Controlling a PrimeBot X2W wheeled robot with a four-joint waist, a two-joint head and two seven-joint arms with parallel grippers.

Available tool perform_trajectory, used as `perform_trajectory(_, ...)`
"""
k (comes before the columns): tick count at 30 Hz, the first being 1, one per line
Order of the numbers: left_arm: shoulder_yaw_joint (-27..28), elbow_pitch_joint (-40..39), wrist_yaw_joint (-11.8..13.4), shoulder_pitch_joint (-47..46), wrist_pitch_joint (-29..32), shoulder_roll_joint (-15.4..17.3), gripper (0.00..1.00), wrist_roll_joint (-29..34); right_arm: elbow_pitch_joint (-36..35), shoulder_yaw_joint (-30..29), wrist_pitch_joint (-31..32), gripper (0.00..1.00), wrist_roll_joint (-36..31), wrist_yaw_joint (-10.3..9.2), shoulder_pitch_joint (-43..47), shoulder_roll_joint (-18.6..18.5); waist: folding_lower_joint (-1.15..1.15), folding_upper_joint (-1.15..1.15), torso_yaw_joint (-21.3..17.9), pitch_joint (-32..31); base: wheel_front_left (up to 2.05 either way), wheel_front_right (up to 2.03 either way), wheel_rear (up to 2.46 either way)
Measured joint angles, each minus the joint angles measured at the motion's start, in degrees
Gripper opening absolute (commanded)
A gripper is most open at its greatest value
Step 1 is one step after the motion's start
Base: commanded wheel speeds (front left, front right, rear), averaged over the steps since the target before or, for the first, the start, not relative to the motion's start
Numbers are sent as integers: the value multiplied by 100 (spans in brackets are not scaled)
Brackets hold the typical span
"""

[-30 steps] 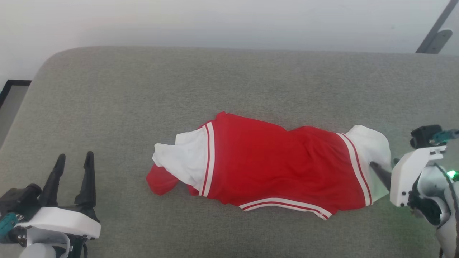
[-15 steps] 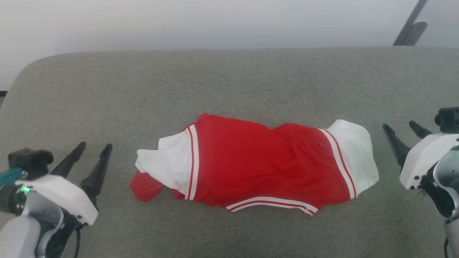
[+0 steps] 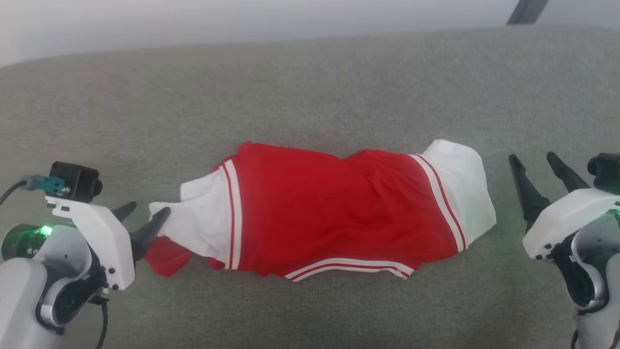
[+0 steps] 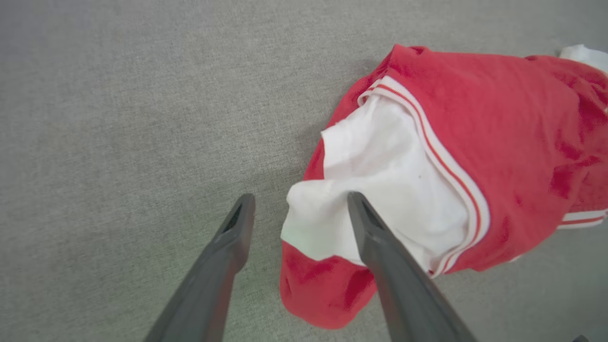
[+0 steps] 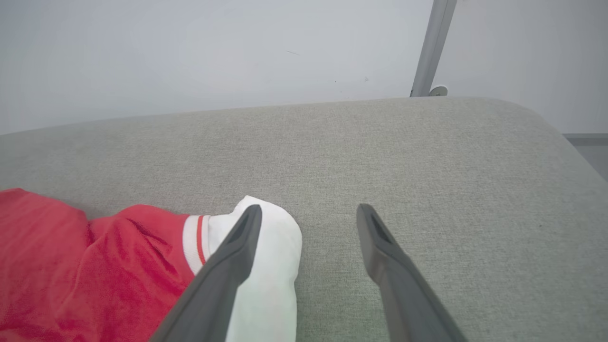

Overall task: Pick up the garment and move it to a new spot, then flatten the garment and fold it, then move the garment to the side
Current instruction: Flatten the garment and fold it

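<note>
Two grippers stand with fingers spread wide. The left gripper (image 3: 144, 215) straddles the edge of the garment (image 3: 334, 213), one finger over its white sleeve, the other over bare grey cushion (image 3: 310, 97). The right gripper (image 3: 533, 160) hangs just beside the opposite sleeve, not touching it. The best course is probably to bite sleeve cloth at both ends, then lift evenly. A metal post (image 5: 434, 47) stands well beyond the right gripper and is no obstacle.

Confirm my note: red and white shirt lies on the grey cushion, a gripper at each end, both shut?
No, both are open: the wrist views show the left gripper and right gripper with fingers spread. The shirt does lie on the cushion between them.
</note>
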Motion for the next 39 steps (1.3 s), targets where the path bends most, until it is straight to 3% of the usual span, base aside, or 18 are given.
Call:
perform_trajectory(9, -159, 92, 412, -223, 781, 85, 100, -9, -289, -80, -177, 100, -112, 0, 124, 363, 0, 0, -237, 462, 0, 0, 0)
perform_trajectory(14, -174, 88, 483, -300, 1018, 66, 100, -175, -376, -85, -226, 100, -143, 0, 187, 466, 0, 0, -310, 589, 0, 0, 0)
perform_trajectory(15, -181, 78, 499, -300, 1079, 69, 59, -187, -380, -92, -236, 100, -146, 0, 206, 472, 0, 0, -312, 604, 0, 0, 0)
perform_trajectory(16, -205, 55, 480, -300, 1155, 84, 36, -210, -380, -101, -240, 100, -147, 0, 212, 477, 0, 0, -311, 616, 0, 0, 0)
perform_trajectory(17, -208, 29, 478, -300, 1166, 85, 0, -222, -386, -112, -241, 100, -155, 0, 212, 478, 0, 0, -307, 625, 0, 0, 0)
perform_trajectory(28, -99, -349, 423, -334, 1072, 274, 0, -211, -415, -237, -267, 100, -257, 0, 230, 508, 0, 0, -205, 659, 0, 0, 0)
perform_trajectory(39, 449, -815, 690, -165, 861, 677, 0, -253, -417, -307, -266, 100, -318, 0, 236, 523, 0, 0, -87, 661, 0, 0, 0)
